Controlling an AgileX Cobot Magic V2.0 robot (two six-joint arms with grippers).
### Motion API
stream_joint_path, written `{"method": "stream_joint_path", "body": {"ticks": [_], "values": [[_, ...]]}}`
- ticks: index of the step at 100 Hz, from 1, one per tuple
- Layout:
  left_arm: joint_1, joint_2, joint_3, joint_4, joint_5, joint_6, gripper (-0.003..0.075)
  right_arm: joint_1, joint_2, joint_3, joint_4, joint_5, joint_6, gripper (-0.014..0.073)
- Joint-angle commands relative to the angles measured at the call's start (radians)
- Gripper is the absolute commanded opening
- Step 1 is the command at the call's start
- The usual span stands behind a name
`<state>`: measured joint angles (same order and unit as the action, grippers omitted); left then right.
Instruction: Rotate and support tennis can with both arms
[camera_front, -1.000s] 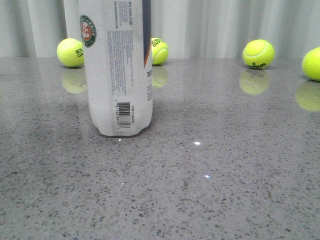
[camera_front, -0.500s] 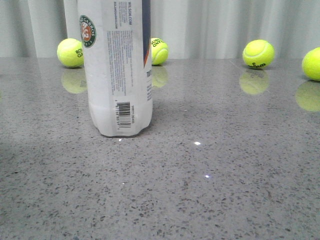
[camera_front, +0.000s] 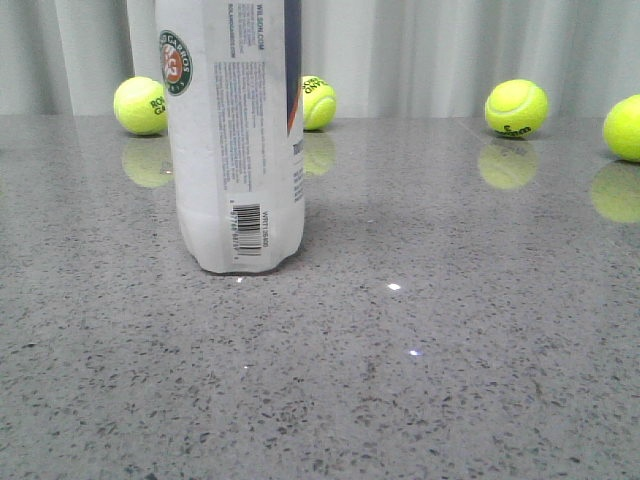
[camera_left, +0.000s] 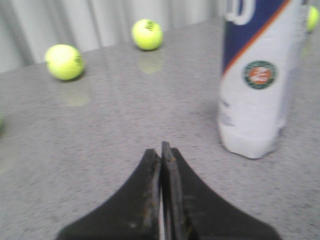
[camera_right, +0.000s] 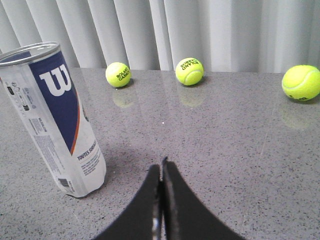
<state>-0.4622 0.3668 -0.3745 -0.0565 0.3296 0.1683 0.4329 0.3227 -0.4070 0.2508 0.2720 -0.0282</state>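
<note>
The left gripper (camera_left: 161, 150) has its fingers pressed together with nothing between them, and it hangs low over the table (camera_left: 100, 125), apart from the tennis can (camera_left: 255, 85), which stands off to one side of it. The right gripper (camera_right: 161, 167) is likewise closed on nothing, with the can (camera_right: 55, 115) near it but clear of its tips. The can (camera_front: 235, 130) stands upright on its base toward the left of the table (camera_front: 420, 330) in the front view, its top cut off by the frame, its barcode and round badge facing the camera. Compared with half a second and a second ago, the barcode sits in the same place and the badge does too, so the can has not turned on its base, and neither arm shows in the front view. Several tennis balls (camera_front: 516, 107) lie well back near the curtain. By this reading the rotation has not begun: both grippers would need to open and close in on the can before any real turning or steadying.
</note>
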Motion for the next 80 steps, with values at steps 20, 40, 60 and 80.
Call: {"method": "stream_joint_path", "body": {"ticks": [20, 40, 60, 80], "values": [[0.21, -0.049, 0.069, -0.003, -0.138, -0.015, -0.0019, -0.006, 0.006, -0.025, 0.006, -0.084, -0.009, -0.0069], [0.345, -0.18, 0.166, -0.003, -0.138, -0.015, -0.0018, -0.006, 0.006, -0.025, 0.006, -0.084, -0.009, -0.0069], [0.421, -0.343, 0.297, -0.003, -0.162, -0.015, -0.0018, -0.006, 0.006, -0.025, 0.006, -0.084, -0.009, -0.0069], [0.425, -0.403, 0.414, -0.003, -0.305, -0.015, -0.0018, -0.006, 0.006, -0.025, 0.006, -0.083, -0.009, -0.0069]]}}
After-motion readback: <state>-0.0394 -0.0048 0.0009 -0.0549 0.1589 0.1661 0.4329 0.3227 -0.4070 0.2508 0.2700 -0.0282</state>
